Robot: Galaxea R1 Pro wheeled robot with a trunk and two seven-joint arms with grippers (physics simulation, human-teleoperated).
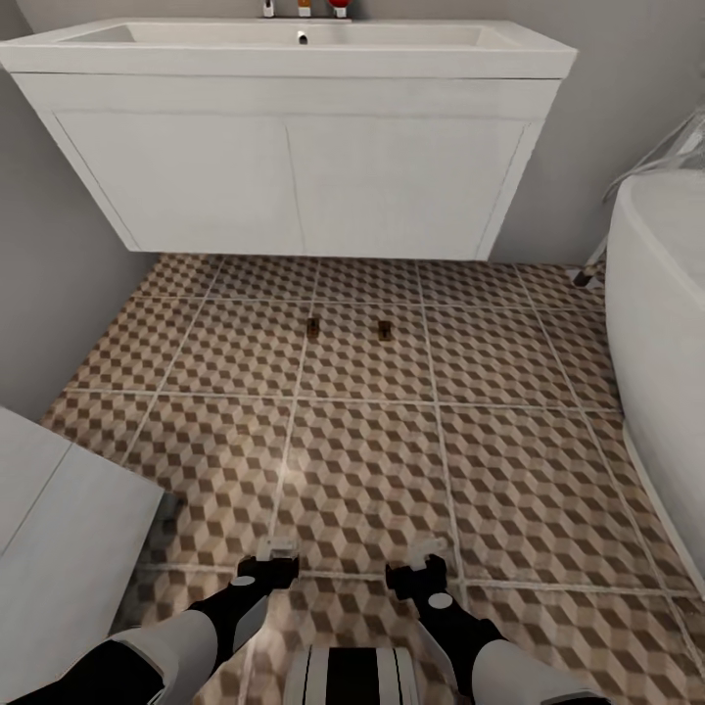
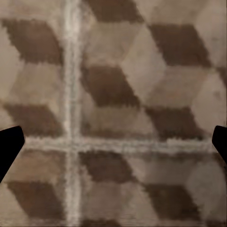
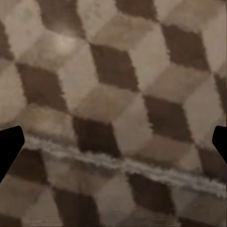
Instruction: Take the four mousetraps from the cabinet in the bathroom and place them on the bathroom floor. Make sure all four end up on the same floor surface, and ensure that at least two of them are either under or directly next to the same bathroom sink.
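Note:
Two mousetraps lie side by side on the cube-patterned bathroom floor (image 1: 362,470), one (image 1: 312,329) left of the other (image 1: 386,331), just in front of the sink (image 1: 294,49) and its white base. They look small and dark from here. The orange-brown cabinet is out of view. My left gripper (image 1: 270,564) and right gripper (image 1: 419,568) hang low over the tiles near me, well short of the traps. In the left wrist view the gripper (image 2: 113,142) is open over a grout cross, with nothing between its fingers. The right gripper (image 3: 113,142) is likewise open over bare tile.
A white bathtub (image 1: 661,333) bounds the floor on the right. A white fixture (image 1: 59,548) juts in at the near left, below a grey wall (image 1: 49,294). Floor between the grippers and the traps is open tile.

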